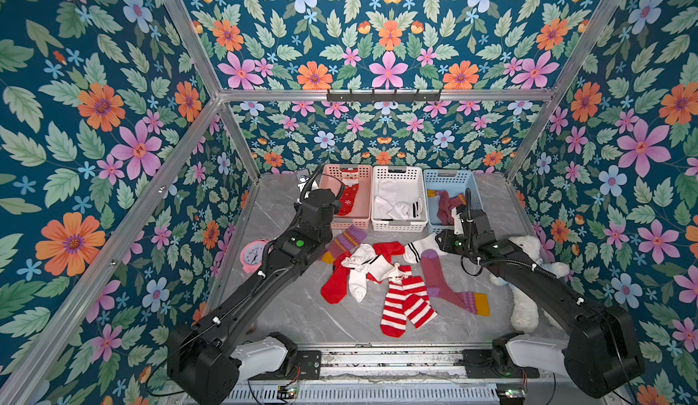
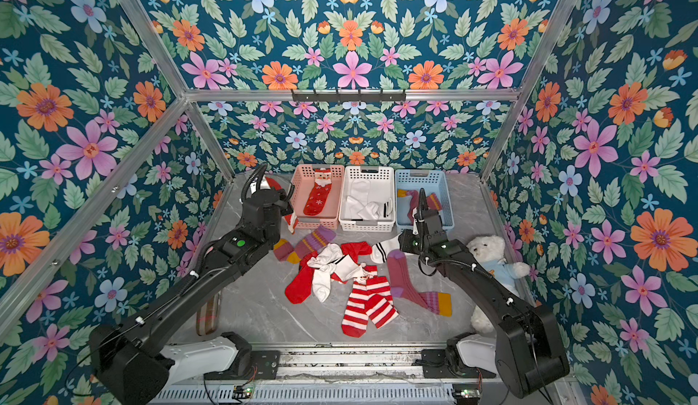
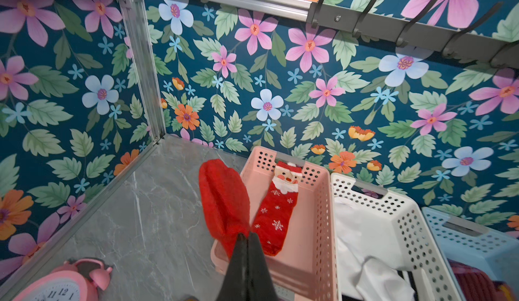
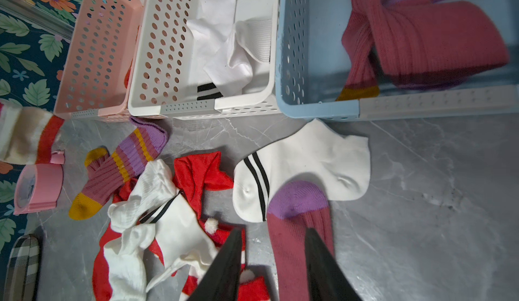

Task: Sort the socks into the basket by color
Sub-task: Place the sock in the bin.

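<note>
My left gripper (image 3: 247,235) is shut on a red-and-white sock (image 3: 224,201), holding it over the near left corner of the pink basket (image 3: 317,201). A red Santa sock (image 3: 276,209) lies in that basket. Open and holding nothing, my right gripper (image 4: 273,232) hovers over a maroon sock with a purple heel (image 4: 297,229) on the table. Beside it lies a white sock with black bands (image 4: 309,162). In both top views the loose pile holds a red sock (image 1: 334,286), a white one (image 1: 359,282) and red-and-white striped ones (image 1: 396,308). White socks fill the white basket (image 1: 398,226); maroon ones lie in the blue basket (image 1: 476,191).
A pink alarm clock (image 1: 253,254) stands left of the pile, under my left arm. A white plush bear (image 2: 487,248) lies by the right wall, partly under my right arm. A plaid case (image 2: 207,314) rests at the front left. A hook rack (image 1: 383,95) hangs on the back wall.
</note>
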Motion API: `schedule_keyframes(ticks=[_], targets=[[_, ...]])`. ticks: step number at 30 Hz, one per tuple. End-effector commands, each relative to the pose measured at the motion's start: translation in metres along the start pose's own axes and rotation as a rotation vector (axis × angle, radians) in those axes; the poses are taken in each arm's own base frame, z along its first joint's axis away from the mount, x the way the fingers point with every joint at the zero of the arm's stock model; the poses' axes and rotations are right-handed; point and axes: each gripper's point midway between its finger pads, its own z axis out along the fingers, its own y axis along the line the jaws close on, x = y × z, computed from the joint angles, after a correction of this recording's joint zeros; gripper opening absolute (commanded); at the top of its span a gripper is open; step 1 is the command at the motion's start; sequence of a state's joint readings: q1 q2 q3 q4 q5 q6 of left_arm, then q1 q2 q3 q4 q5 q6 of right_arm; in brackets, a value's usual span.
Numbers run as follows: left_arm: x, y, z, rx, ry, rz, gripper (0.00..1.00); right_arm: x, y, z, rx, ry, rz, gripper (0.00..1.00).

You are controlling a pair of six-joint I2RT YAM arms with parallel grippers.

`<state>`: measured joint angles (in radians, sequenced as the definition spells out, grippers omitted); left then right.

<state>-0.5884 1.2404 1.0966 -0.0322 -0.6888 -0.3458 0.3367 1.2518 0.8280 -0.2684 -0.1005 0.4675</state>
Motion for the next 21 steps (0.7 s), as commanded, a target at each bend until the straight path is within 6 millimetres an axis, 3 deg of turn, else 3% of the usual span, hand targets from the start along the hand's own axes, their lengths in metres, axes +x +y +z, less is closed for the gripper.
schedule_keyframes(ticks=[1, 8, 21], targets=[[-0.020, -0.001, 0.010, -0.062, -0.077, 0.015, 0.00, -0.001, -0.003, -0.003, 0.021, -0.007, -0.001, 0.40], [-0.014, -0.023, 0.045, -0.105, -0.088, 0.082, 0.00, -0.001, -0.003, -0.003, 0.025, -0.004, -0.002, 0.40], [0.013, -0.038, 0.106, -0.226, -0.067, 0.186, 0.00, 0.003, -0.006, -0.011, 0.034, -0.001, -0.006, 0.40]])
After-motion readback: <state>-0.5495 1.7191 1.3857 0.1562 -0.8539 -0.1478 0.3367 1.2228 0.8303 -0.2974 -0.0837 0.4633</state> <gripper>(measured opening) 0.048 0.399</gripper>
